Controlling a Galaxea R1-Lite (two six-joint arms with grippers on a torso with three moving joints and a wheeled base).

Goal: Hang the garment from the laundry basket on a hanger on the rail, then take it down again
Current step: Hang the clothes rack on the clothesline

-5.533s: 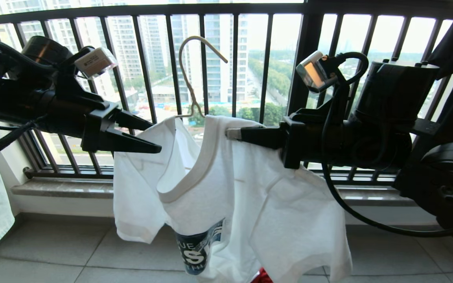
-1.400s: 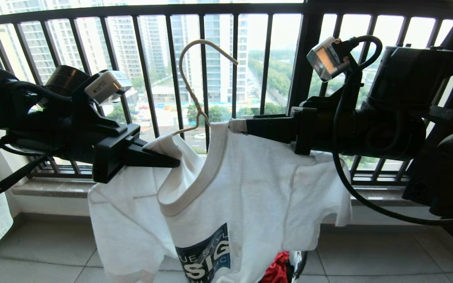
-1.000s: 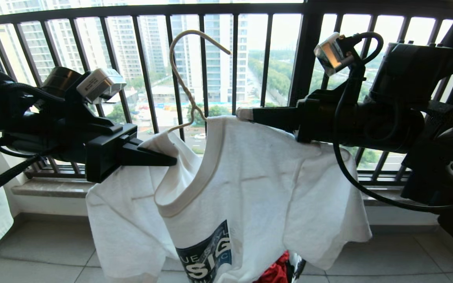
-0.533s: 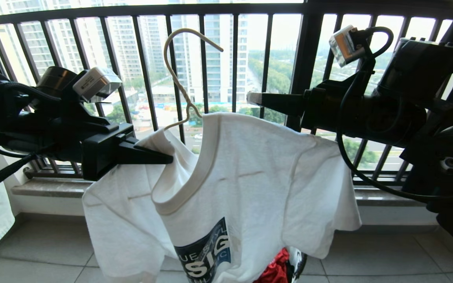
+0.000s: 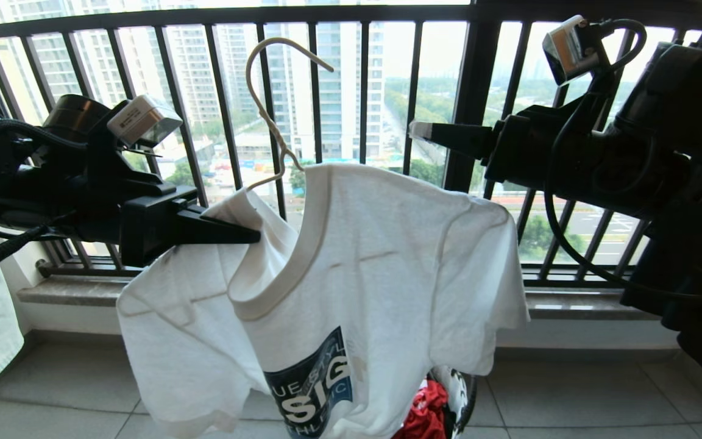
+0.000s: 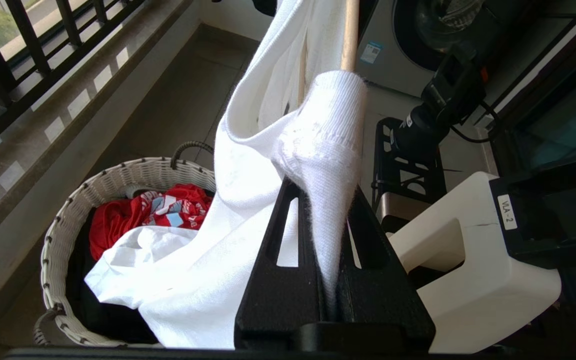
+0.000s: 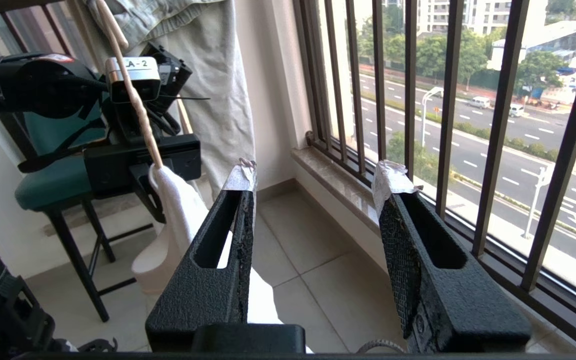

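The left gripper (image 5: 247, 231) is clamping the shirt (image 5: 351, 274) on the hanger (image 5: 272, 116), left of the collar. The right gripper (image 7: 313, 185) is hanging empty, jaws apart, above the shirt's right shoulder.

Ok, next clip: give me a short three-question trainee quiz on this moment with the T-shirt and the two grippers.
1. True or false: the right gripper is clamped on the garment.
2. Which gripper holds the garment's shoulder on the hanger? A) left B) right C) neither
3. Fill in: below the shirt, the laundry basket holds a ___ coloured piece of clothing.

Key:
1. False. Its jaws stand apart with nothing between them, up beside the black window railing.
2. A. The left gripper is shut on the white fabric.
3. Red.
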